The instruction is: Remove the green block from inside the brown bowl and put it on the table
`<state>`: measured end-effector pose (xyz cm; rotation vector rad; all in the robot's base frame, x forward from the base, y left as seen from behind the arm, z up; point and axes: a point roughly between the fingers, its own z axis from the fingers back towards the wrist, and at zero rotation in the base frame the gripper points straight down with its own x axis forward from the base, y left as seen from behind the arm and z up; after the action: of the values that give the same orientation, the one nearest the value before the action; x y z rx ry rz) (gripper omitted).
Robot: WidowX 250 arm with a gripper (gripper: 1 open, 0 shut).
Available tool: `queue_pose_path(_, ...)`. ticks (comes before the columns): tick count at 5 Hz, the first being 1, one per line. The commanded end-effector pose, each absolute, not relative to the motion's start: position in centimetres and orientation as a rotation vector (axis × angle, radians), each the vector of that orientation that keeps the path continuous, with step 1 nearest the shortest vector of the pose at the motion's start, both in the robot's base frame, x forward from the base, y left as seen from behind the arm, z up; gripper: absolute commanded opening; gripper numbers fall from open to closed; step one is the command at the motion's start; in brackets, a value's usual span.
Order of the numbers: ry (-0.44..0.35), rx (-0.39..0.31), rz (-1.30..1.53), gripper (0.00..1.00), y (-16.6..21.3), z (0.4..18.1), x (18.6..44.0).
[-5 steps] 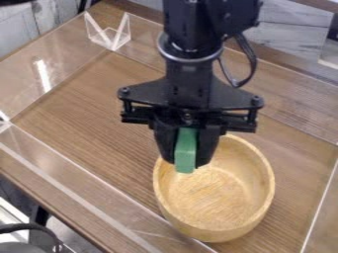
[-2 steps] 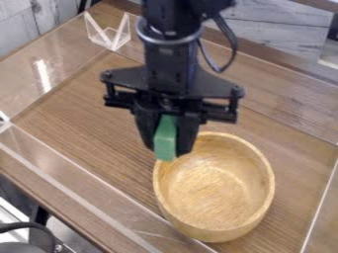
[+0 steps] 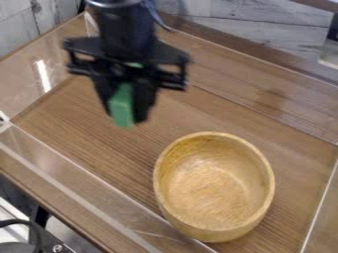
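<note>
One table (image 3: 251, 94) spreads under everything, clear walls (image 3: 79, 188) at its edges. On it, lower right, sits the bowl (image 3: 214, 186), its inside bare. Up left, the blurred gripper (image 3: 126, 111) is clamped on the block (image 3: 123, 105), which hangs upright above the table, well apart from the bowl.

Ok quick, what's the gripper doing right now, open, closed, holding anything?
Gripper: closed on the green block, held in the air above the table, to the left of the brown bowl.

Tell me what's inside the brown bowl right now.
Nothing: the brown bowl shows only its bare grainy interior. The green block hangs in the shut gripper above the table.
</note>
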<state>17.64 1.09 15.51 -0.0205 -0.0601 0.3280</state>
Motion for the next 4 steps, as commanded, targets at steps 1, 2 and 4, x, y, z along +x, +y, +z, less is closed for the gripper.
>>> queue_pose_path(1,-0.105,-0.013,0.374,0.00,2.8,16.2,18.1)
queue_pose_path(2,-0.103,-0.001,0.412,0.00,3.1,15.3,17.8)
queue_pose_path(4,-0.093,0.029,0.361,0.00,3.9,13.0,17.7)
